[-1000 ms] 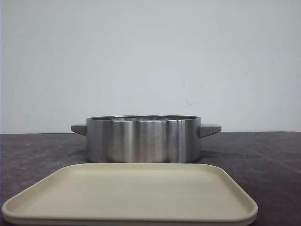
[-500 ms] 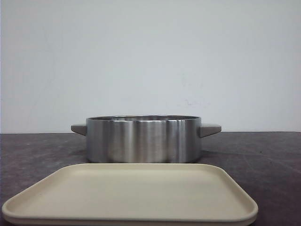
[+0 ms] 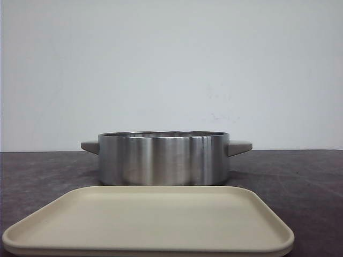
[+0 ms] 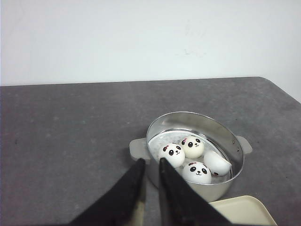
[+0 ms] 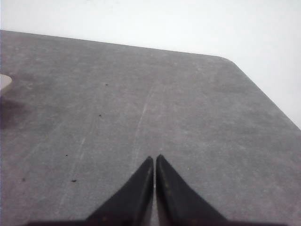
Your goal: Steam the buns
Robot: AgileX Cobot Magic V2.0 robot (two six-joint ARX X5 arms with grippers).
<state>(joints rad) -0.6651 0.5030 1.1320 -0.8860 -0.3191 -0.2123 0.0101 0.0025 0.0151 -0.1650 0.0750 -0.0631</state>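
Four buns (image 4: 190,157) inside the steel pot (image 4: 233,141), lower right of frame.
You see the left hand (image 4: 151,162) narrowly parted, the right hand (image 5: 154,159) closed, both empty.

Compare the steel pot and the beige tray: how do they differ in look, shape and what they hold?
The steel pot is shiny metal, round and deep-walled with side handles; the beige tray is matte, rectangular with rounded corners, and shallow. The pot holds four panda-faced buns, three face-up and one tipped on its side; the tray holds nothing. Both rest on the dark table, the tray nearer the camera.
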